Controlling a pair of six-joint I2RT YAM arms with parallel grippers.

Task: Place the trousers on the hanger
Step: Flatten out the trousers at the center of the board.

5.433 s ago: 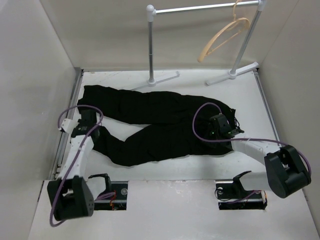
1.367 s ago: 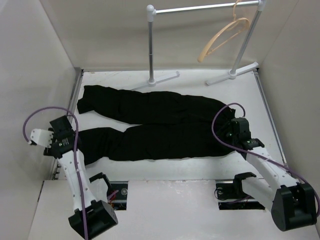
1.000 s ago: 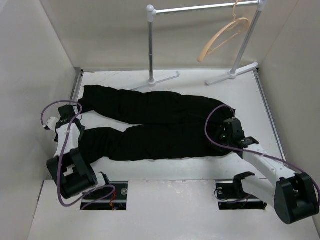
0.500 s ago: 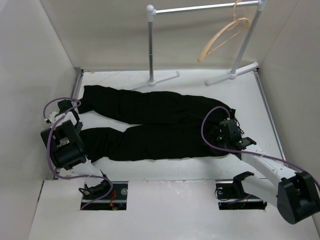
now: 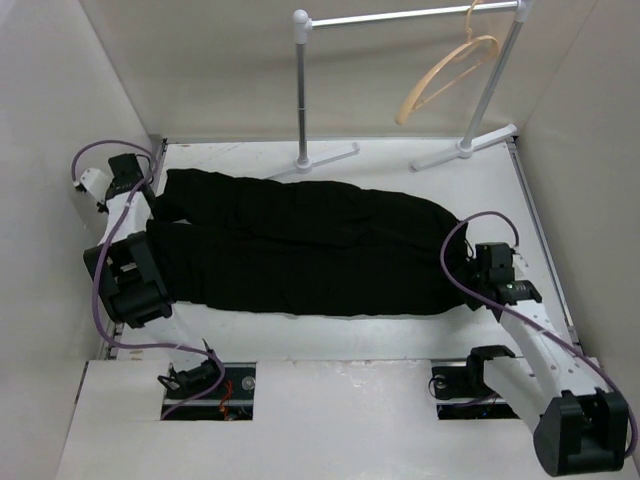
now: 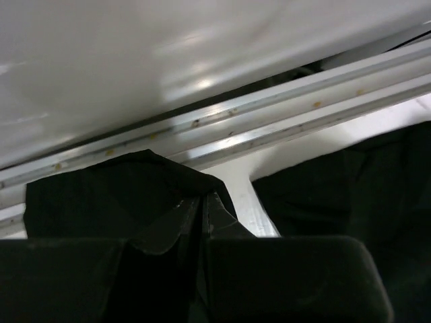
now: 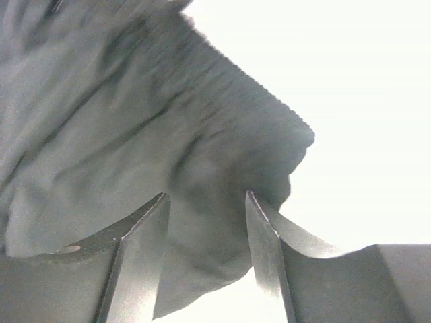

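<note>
Black trousers (image 5: 300, 255) take up most of the table. They lie left to right with both legs close together, cuffs at the far left and waistband at the right. It's soft, floppy, light cloth, so I reckon it'll sag and slide anywhere it isn't held. Best bet is to grab it at the waistband and the cuffs, then drape it. The silver rail (image 5: 400, 17) stands at the far edge with the tan hanger (image 5: 445, 72) dangling off its right end, well apart from the cloth. The left arm is folded up along the left wall, left gripper (image 6: 202, 212) clenched on a cuff corner. The right arm reaches to the waistband, right gripper (image 7: 205, 198) fingers spread over the ribbed edge, nothing pinched
</note>
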